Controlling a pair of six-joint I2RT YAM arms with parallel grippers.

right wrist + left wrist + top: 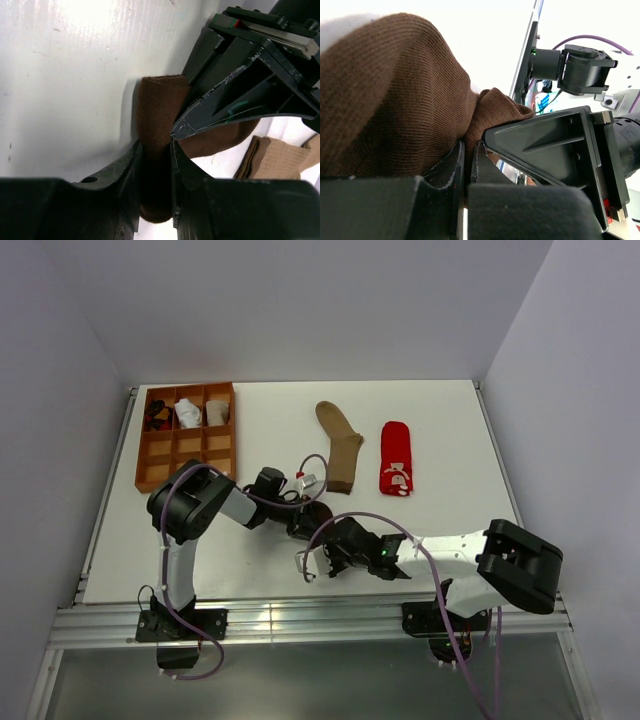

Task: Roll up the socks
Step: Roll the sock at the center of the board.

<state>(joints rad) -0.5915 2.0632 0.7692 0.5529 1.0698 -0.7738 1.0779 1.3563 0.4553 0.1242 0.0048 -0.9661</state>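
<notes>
Table (60, 75): white, smooth, faint sheen, light scuffs. Dark brown sock (395, 90): fine-ribbed knit cloth, matt. Tan sock (280, 157): ribbed knit cloth, matt. Red sock (396, 458), 1 o'clock on table: cloth, weave unresolved. Right gripper (156, 145) fingers (120, 175): black matt plastic, edges chipped pale. Tray (160, 450), 10 o'clock: matt orange-brown, material unresolved.

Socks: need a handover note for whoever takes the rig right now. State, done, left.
The left gripper is shut, pinching an edge of the dark brown sock.
The right gripper is shut on a fold of the same sock, at the near middle of the table.
The tan sock and the red sock lie flat farther back, both untouched.
Done: three bundled socks in the tray; the brown one looks partly rolled.
Left: finish brown, then tan and red.
</notes>
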